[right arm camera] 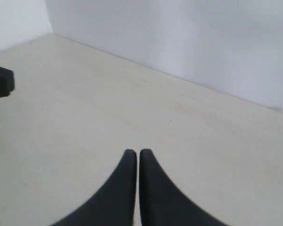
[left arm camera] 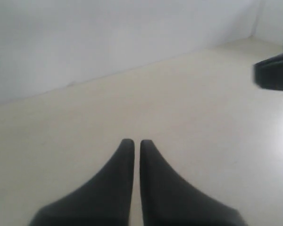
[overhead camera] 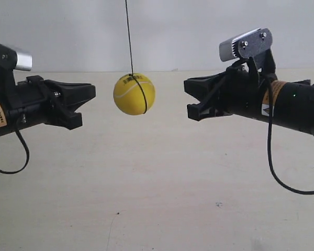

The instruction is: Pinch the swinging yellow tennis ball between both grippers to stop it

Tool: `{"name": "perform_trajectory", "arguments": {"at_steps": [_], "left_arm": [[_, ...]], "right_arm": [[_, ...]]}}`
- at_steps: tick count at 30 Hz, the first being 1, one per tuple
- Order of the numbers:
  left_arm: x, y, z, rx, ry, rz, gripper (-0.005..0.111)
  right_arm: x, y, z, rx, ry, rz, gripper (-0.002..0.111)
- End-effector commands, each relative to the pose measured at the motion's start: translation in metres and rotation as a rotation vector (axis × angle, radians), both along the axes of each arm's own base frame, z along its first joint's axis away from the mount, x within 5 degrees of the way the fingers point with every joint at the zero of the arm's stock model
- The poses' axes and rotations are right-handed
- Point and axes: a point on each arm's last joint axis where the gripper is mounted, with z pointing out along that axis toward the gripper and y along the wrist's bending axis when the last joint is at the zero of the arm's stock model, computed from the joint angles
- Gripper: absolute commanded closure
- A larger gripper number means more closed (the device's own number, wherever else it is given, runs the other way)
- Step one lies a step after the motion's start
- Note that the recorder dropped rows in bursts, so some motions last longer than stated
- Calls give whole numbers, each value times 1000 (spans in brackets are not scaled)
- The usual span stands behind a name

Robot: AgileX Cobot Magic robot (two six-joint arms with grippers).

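Observation:
The yellow tennis ball (overhead camera: 134,94) hangs on a thin black string (overhead camera: 129,36) above the table, between the two arms. My left gripper (overhead camera: 91,91), at the exterior view's left, points at the ball from a short gap away. My right gripper (overhead camera: 188,89) points at it from the other side, a wider gap away. Neither touches the ball. In the left wrist view the left gripper (left arm camera: 137,142) is shut, with only a thin slit between its fingers. The right gripper (right arm camera: 137,152) is shut the same way. The ball shows in neither wrist view.
A pale beige table (overhead camera: 157,198) lies below, and a white wall (overhead camera: 188,31) stands behind. A black cable (overhead camera: 275,172) loops under the right arm. The right arm's tip (left arm camera: 273,75) shows at the edge of the left wrist view, the left arm's tip (right arm camera: 1,82) in the right wrist view.

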Motion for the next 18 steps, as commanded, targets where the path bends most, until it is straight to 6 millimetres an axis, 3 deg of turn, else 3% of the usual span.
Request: {"name": "perform_trajectory", "arguments": {"at_steps": [1,12,18], "left_arm": [[7,15,-8,20,118,207,102],[7,21,-14,47,191,282,102],[3,6,-4,5,76,89,102]], "right_arm": [[6,-7,-4,-55,21,-94,108],[9,-20,-4,-100,69,-235,108],[-4,-13,17,-118,-22,-89,108]]}}
